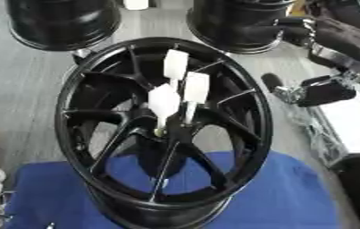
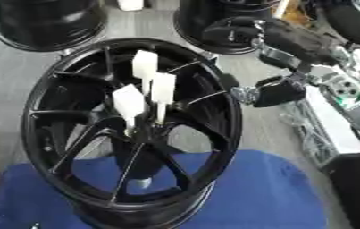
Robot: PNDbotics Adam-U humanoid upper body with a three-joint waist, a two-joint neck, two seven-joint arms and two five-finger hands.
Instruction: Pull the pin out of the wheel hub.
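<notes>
Black spokes of the wheel hub stand on a blue cloth; 3 white pins stick up from its centre, long axes near upright. Right hand hangs to their right, apart, nearer; whether its fingers are spread cannot be told.

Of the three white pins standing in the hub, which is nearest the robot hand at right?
The middle white flat-topped pin in the glossy black spoked wheel: it stands rightmost, closest to the right robot hand.
</notes>
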